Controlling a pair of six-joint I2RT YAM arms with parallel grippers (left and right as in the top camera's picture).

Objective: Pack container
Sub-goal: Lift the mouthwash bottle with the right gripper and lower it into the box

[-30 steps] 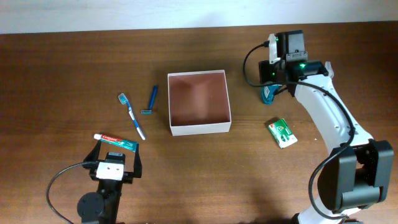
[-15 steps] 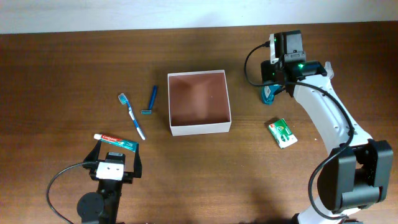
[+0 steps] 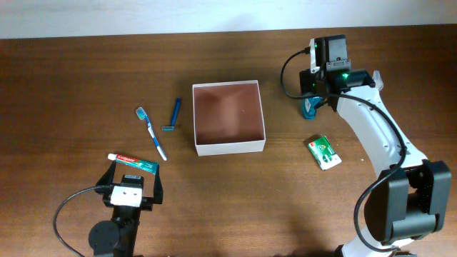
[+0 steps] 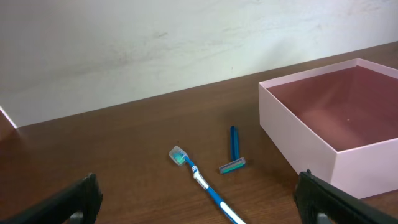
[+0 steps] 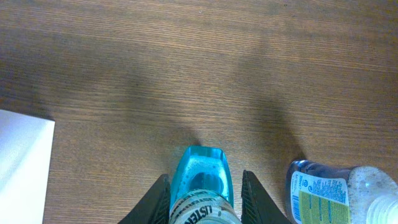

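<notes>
The right gripper (image 5: 205,182) has closed in since a second ago and now pinches a teal bottle (image 5: 200,165). Only its wrist camera shows a second bottle (image 5: 326,193) just beside. The left gripper (image 4: 202,202) is spread wide. The container (image 3: 230,148) sits mid-way across the brown wooden table (image 3: 71,86), which meets a white wall (image 4: 124,43).

The container (image 3: 230,147) — a small square box with white outer walls and a reddish-brown inside — sits upright and open-topped near the middle of the table (image 3: 71,71). Its floor looks bare, though shadow dims it.
</notes>
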